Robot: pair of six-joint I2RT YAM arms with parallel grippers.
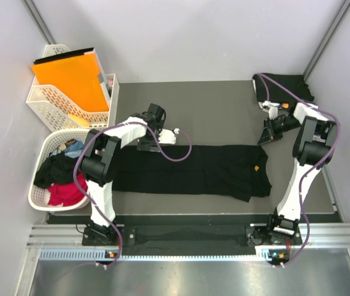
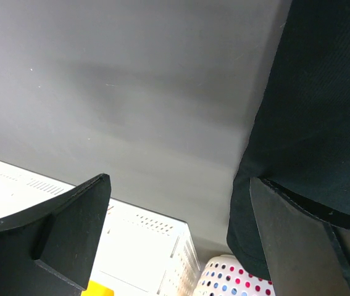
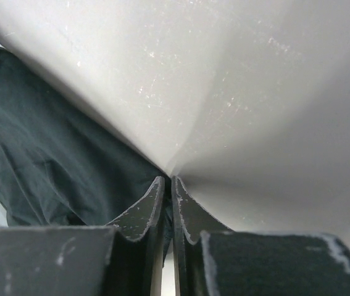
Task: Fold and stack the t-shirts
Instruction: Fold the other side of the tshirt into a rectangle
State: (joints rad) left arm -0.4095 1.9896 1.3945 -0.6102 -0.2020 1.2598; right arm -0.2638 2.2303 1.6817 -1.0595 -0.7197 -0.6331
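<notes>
A black t-shirt (image 1: 193, 169) lies stretched in a long band across the grey table (image 1: 212, 111). My left gripper (image 1: 152, 143) hovers at the shirt's far left edge, wide open with nothing between its fingers; in the left wrist view the gripper (image 2: 179, 185) has the black cloth (image 2: 310, 123) beside its right finger. My right gripper (image 1: 266, 137) is at the shirt's far right corner. In the right wrist view the gripper (image 3: 167, 180) has its jaws pressed together with a thin fold of the dark cloth (image 3: 51, 135) between them.
A folded black shirt (image 1: 286, 87) lies at the back right corner. At the left stand a round white basket (image 1: 39, 198) holding black and red clothes, a white lattice basket (image 1: 51, 102) and an orange folder (image 1: 73, 80). Grey walls close both sides.
</notes>
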